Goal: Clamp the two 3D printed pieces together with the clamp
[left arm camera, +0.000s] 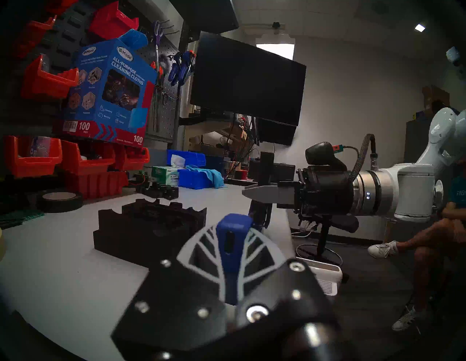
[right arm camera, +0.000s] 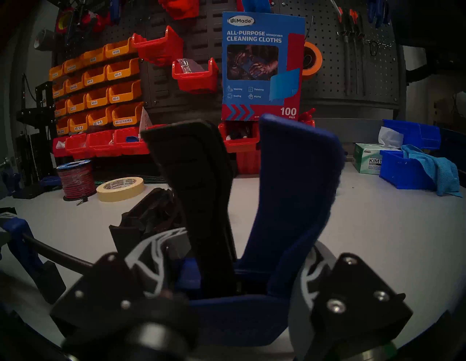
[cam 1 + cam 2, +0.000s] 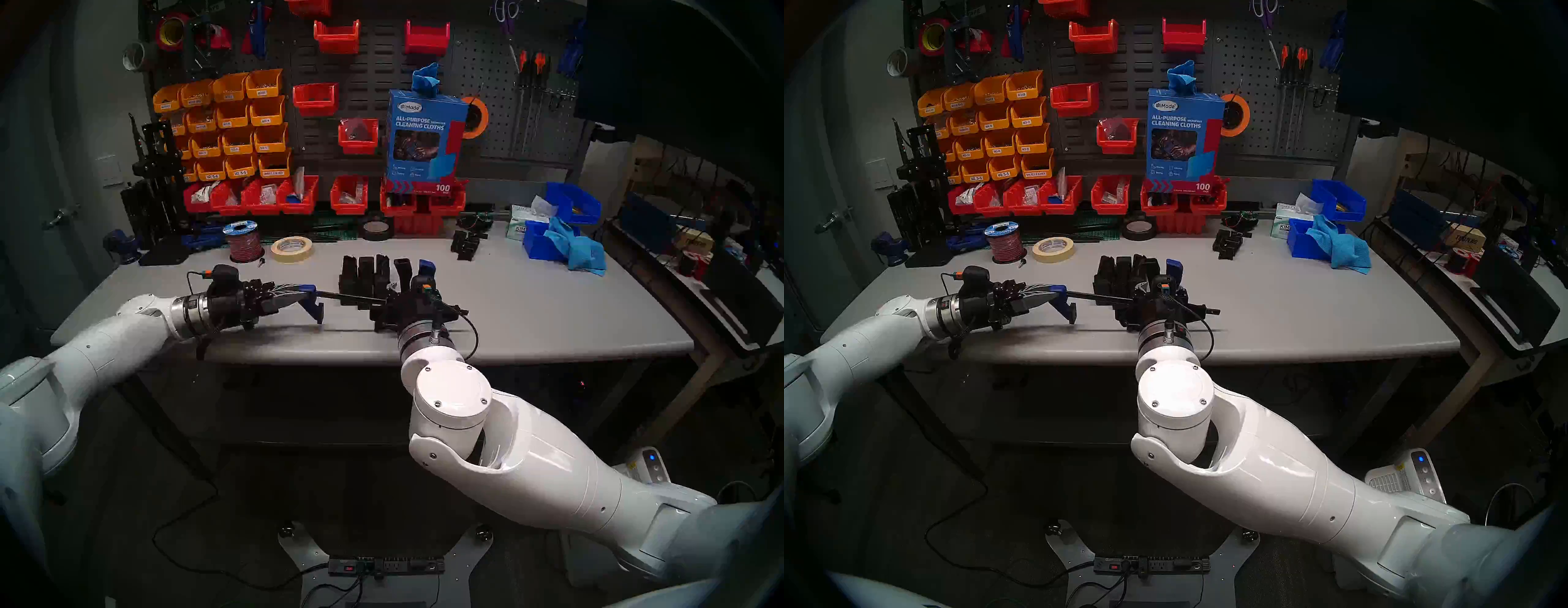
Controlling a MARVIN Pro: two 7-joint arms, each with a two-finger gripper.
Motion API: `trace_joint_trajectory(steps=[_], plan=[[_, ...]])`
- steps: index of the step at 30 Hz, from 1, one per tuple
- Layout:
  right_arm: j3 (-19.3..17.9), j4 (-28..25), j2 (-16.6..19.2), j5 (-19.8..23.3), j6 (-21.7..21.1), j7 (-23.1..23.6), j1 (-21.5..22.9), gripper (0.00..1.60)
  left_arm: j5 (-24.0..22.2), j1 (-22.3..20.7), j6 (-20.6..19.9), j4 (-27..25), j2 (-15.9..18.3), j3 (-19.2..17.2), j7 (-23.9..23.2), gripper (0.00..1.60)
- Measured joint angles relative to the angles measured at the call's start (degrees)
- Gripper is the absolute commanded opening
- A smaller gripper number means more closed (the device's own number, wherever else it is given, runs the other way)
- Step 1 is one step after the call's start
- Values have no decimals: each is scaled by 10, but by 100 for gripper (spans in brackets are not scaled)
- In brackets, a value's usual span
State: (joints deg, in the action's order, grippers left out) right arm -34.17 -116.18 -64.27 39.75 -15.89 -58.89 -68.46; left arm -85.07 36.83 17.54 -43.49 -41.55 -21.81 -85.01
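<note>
- Right wrist view: the right gripper [image 2: 242,279] is closed around the handle end of the blue plastic bar clamp [image 2: 290,201], whose black trigger and blue grip stick up between its fingers.
- The clamp's thin black metal bar [image 3: 352,297] runs level above the grey workbench [image 3: 551,314] toward the left arm.
- The left gripper [image 3: 297,297] is pinched tight on the clamp's blue end jaw [image 3: 314,303], which hangs down off the bar.
- Just behind the bar, the three matte black 3D printed blocks with notched tops [image 3: 365,276] stand side by side on the bench, between the clamp's jaws as seen from the head, not squeezed.
- Farther back lie a cream roll of masking tape [image 3: 292,249] and a blue box of cleaning cloths [image 3: 424,136].
</note>
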Motion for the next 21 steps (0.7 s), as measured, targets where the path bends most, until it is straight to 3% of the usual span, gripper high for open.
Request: trace_joint_trajectory(steps=[21], plan=[[-9, -24, 33, 17, -18, 1, 0, 0, 1, 0, 0, -4, -3, 4, 0, 0]])
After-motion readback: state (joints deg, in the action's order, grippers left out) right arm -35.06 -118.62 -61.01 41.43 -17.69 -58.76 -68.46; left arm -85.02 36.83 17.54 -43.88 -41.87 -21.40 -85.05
